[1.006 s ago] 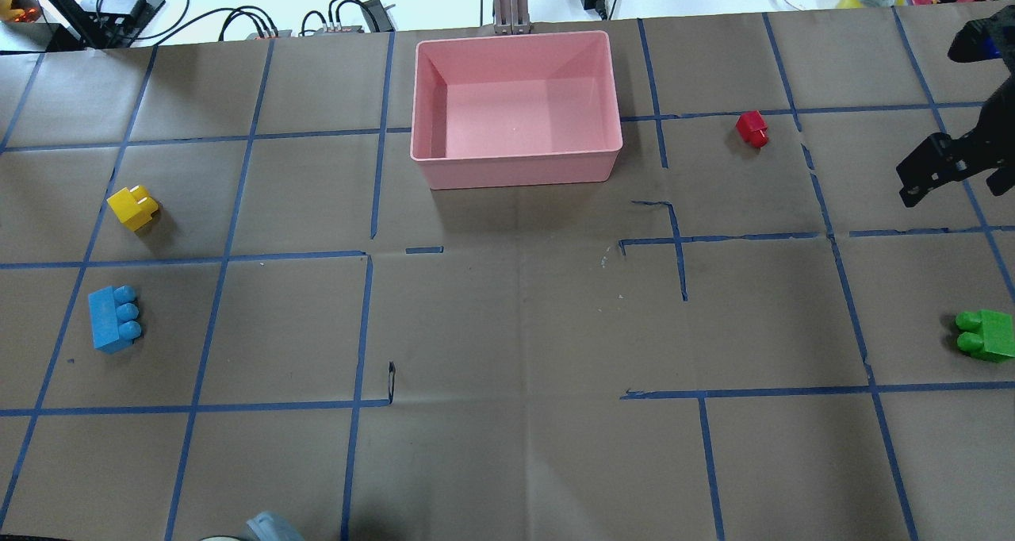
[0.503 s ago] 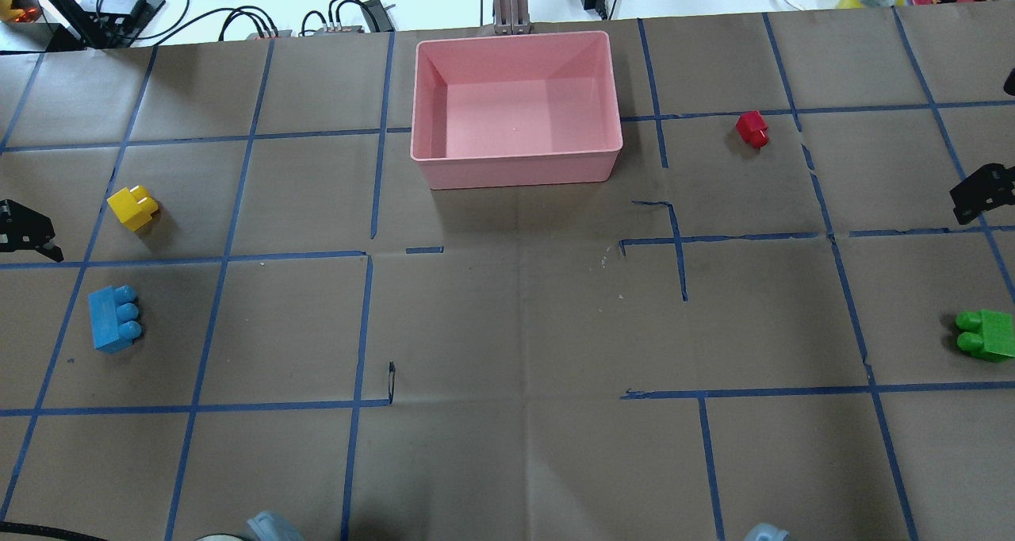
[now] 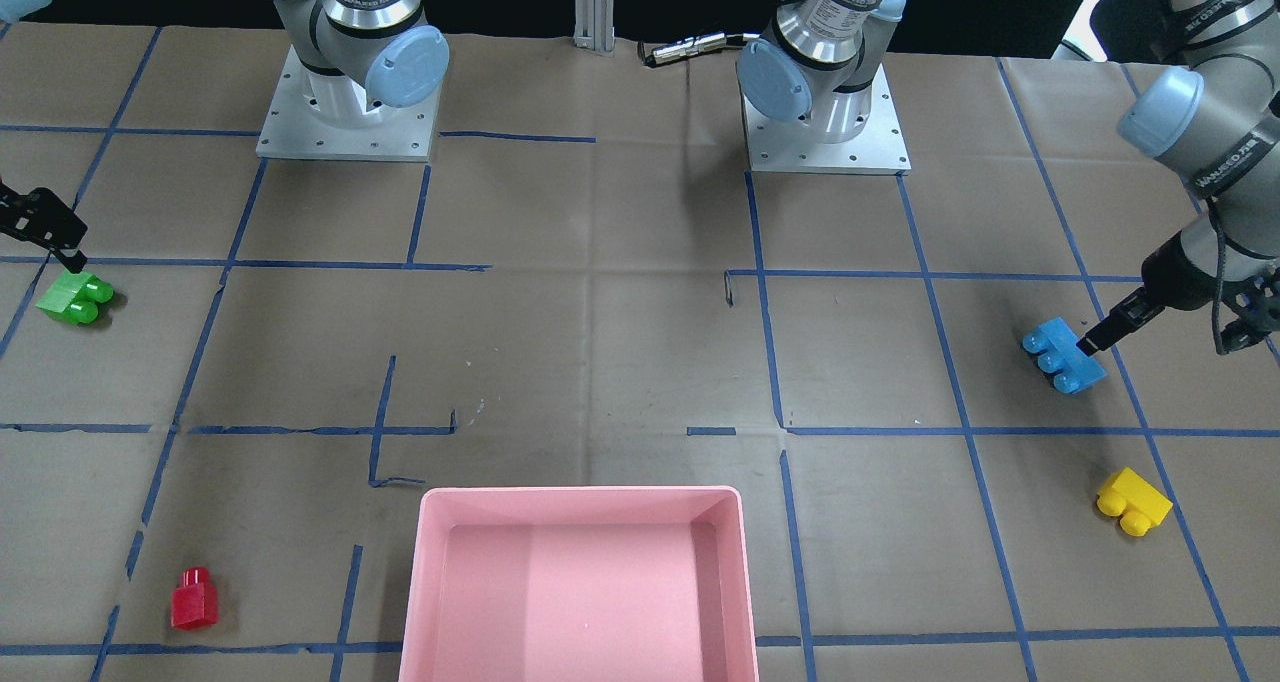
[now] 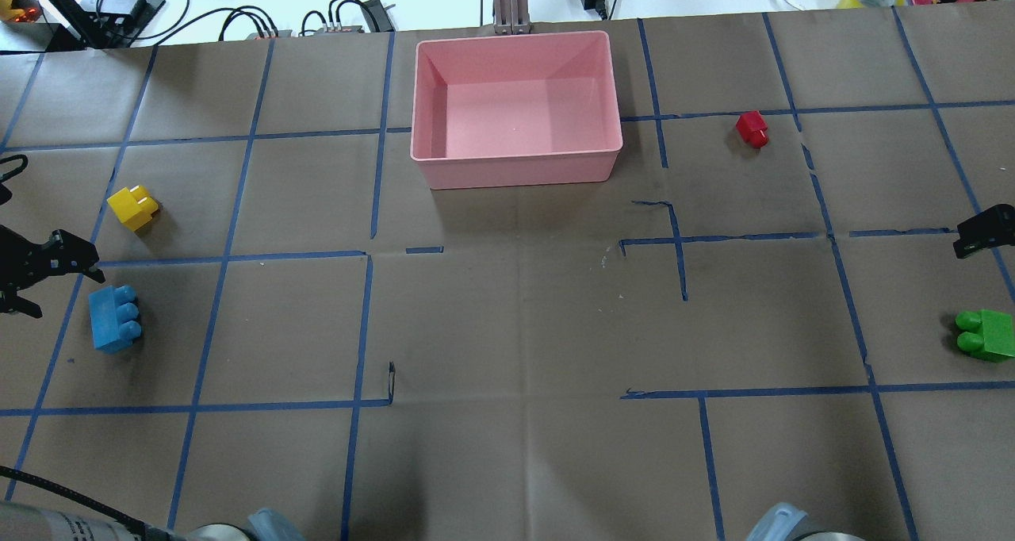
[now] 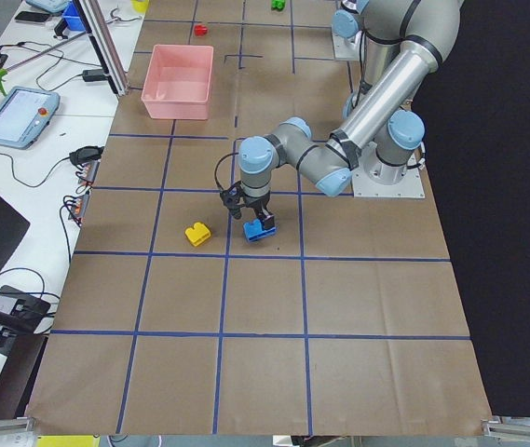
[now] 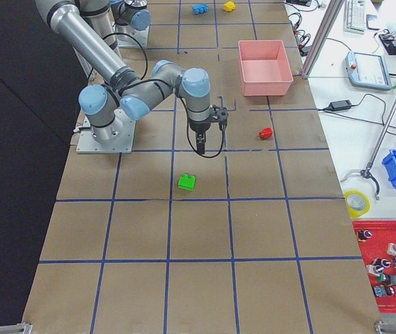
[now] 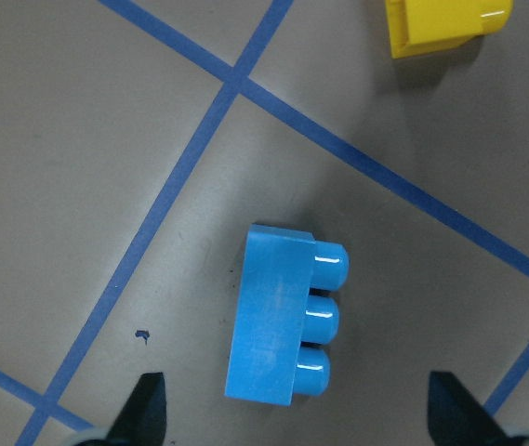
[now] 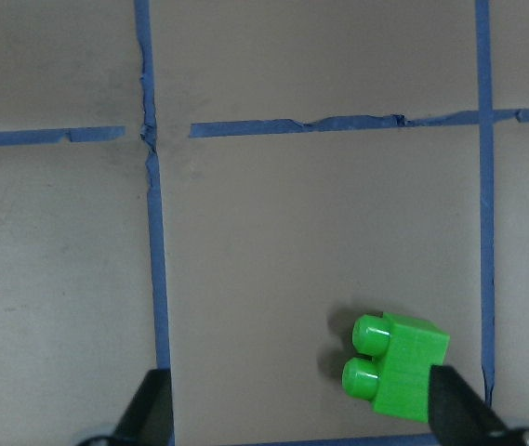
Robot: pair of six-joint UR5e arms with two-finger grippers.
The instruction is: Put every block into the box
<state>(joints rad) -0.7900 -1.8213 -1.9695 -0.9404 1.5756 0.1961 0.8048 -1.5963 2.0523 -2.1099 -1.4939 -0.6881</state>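
On the worktop [image 4: 515, 327], in the overhead view: box [image 4: 515, 159] at top centre, close to the far edge. To its right and well apart, level with its lower half, the one-stud block [image 4: 751, 128]. Near the left edge at mid-height, the left two-stud block [image 4: 132, 207]; below it in the frame and near it, the three-stud block [image 4: 113, 319]. At the right edge, below mid-height, the right two-stud block [image 4: 983, 335], well apart from the rest. All four blocks outside the box.

Left end effector [image 7: 301, 413] over the three-stud block: in its wrist view, block at lower centre, between the fingers, touching neither. Right end effector [image 8: 303, 409] by the right two-stud block: in its wrist view, block at lower right, just beside the right-hand finger.
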